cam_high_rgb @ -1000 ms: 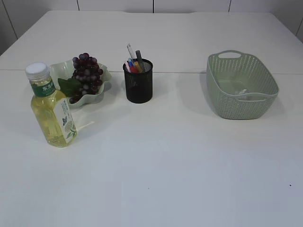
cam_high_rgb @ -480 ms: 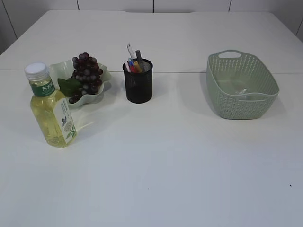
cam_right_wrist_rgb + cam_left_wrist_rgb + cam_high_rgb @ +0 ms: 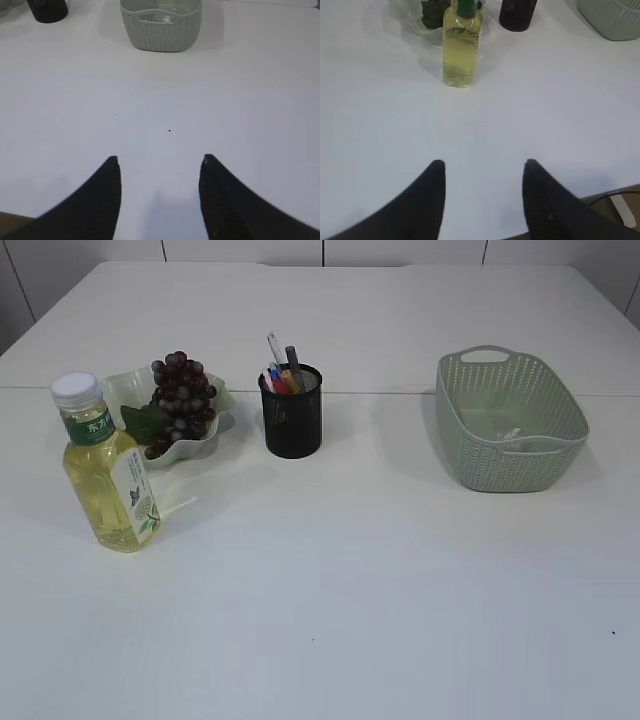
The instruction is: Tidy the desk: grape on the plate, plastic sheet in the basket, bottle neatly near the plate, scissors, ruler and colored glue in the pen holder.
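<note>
Nothing has shifted: one bottle [image 3: 104,475] standing near one plate [image 3: 205,441] of grapes [image 3: 182,393]. One pen holder [image 3: 292,412] centre, one basket [image 3: 510,420] right. Left gripper [image 3: 482,167] and right gripper [image 3: 159,162] spread, empty.

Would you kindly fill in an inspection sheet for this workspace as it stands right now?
Surface: white table, a few tiny dark specks.
Job's things: grapes on the plate; bottle upright in front of the plate; pen holder holding coloured items that I cannot identify singly; basket with something pale and clear inside, likely the plastic sheet.
Clutter: nothing seen.
Grippers: left gripper open and empty above the table, facing the bottle; right gripper open and empty, facing the basket.
Cables: a dark cable past the table edge in the left wrist view.
Surroundings: pale wall panels behind the table.
</note>
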Controlling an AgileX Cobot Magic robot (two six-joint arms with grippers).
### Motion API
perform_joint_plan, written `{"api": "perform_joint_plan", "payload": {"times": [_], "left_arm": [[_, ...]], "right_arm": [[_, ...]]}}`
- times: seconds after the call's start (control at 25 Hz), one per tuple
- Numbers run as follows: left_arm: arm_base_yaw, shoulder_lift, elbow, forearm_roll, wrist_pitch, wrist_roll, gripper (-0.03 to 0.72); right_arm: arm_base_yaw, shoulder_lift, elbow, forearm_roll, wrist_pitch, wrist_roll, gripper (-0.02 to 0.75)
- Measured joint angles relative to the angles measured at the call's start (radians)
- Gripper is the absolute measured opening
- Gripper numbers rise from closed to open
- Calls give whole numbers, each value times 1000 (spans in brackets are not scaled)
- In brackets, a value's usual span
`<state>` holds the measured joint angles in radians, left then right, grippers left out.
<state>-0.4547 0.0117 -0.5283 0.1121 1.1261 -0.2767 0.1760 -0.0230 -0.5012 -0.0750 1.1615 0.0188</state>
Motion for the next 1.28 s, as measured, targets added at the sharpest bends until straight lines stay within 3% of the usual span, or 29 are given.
{"api": "perform_joint_plan", "payload": {"times": [0.24,0.64,0.76,1.04,1.28], "left_arm": [[0,0,0,-2,-2,2,468],[8,0,0,-6,-7,3,462],[68,0,0,-6,-7,3,452],[322,0,0,-7,-7,3,436],[380,0,0,-10,-7,4,435]], "right_arm": [[0,0,1,0,0,-1,405],[-5,0,1,-2,-1,-1,405],[-39,0,1,-2,-1,-1,405],[-213,0,1,-2,-1,-1,405],[-278,0,1,-2,-1,-1,405]]}}
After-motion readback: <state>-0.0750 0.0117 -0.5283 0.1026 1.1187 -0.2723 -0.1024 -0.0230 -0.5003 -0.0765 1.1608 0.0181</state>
